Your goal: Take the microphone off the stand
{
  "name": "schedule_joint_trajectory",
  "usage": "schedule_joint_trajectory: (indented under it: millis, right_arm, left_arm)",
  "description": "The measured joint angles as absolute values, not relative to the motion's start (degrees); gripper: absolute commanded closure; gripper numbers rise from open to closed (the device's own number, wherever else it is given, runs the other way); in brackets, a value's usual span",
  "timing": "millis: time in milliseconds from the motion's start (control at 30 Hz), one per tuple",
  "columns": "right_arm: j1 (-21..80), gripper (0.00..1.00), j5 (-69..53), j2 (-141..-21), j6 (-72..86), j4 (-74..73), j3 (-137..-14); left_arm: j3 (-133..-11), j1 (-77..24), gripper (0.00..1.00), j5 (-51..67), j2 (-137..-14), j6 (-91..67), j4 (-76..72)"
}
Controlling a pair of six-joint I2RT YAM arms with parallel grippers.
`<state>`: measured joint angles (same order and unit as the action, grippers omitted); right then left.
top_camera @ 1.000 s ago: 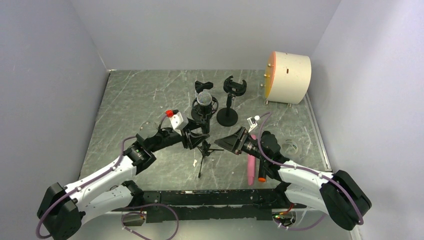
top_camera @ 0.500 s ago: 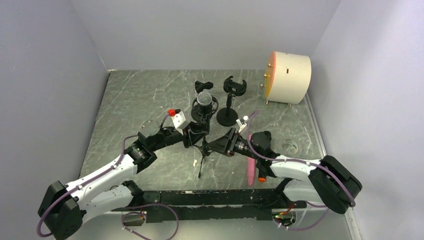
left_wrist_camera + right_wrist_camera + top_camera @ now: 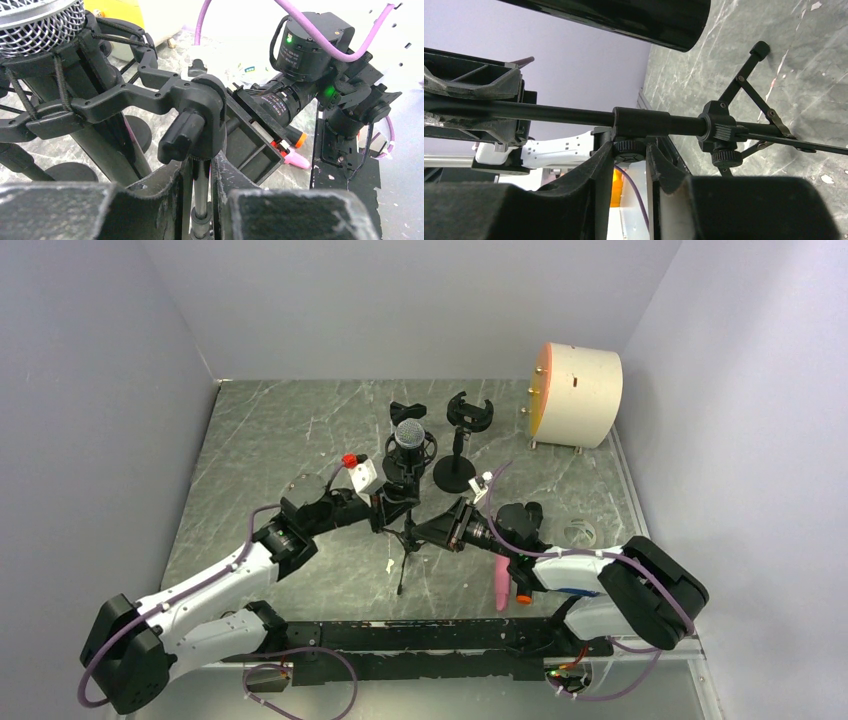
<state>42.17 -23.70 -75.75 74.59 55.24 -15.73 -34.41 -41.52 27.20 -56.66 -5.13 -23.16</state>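
The microphone (image 3: 408,434) with its silver mesh head (image 3: 35,20) sits in a black shock mount (image 3: 100,100) on top of a small tripod stand (image 3: 405,545). My left gripper (image 3: 392,508) comes in from the left and is shut on the stand's thin upright pole (image 3: 201,182), just under the tilt knob (image 3: 182,135). From the right, my right gripper (image 3: 420,531) is shut on the small knurled knob (image 3: 629,147) below the pole's collar (image 3: 641,122). The tripod legs (image 3: 749,85) spread over the marble tabletop.
A second, empty mic stand (image 3: 456,472) with a round base stands just behind, and another round-based stand with a black clip (image 3: 407,410) on top stands by it. A white drum (image 3: 578,395) lies at the back right. A pink marker (image 3: 499,582) and a tape roll (image 3: 580,533) lie near my right arm.
Both grippers have closed. The right arm has shifted slightly left at the stand and clamped its knob. The left gripper has moved in slightly and closed round the pole.
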Motion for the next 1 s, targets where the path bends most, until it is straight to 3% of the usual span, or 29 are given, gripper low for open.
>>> schedule_joint_trajectory:
  millis: [133, 300, 567, 767, 900, 1000]
  right_arm:
    - [42.15, 0.83, -23.73, -75.68, 74.43, 54.87, -15.81]
    - [42.06, 0.86, -23.64, -75.22, 73.60, 53.74, -16.21]
    - [42.11, 0.87, -23.59, -73.49, 69.65, 49.76, -17.37]
    - [44.49, 0.85, -20.43, -68.45, 54.26, 38.28, -20.99]
    - [45.98, 0.75, -18.20, -65.25, 42.11, 29.71, -23.75]
    - [46.59, 0.48, -17.04, -63.48, 36.12, 24.91, -25.19]
  left_arm:
    - [-34.74, -41.36, 0.80, 27.62, -57.25, -5.17, -23.20]
    - [-35.64, -41.17, 0.97, 28.32, -58.67, -4.91, -23.35]
    - [-35.70, -41.06, 0.97, 28.23, -58.67, -4.95, -23.40]
    - [-35.57, -41.04, 0.97, 28.16, -58.37, -5.17, -23.29]
    - [-35.55, -41.08, 0.97, 28.14, -58.04, -5.17, -22.76]
    - [-35.55, -41.25, 0.97, 28.16, -57.82, -5.15, -22.44]
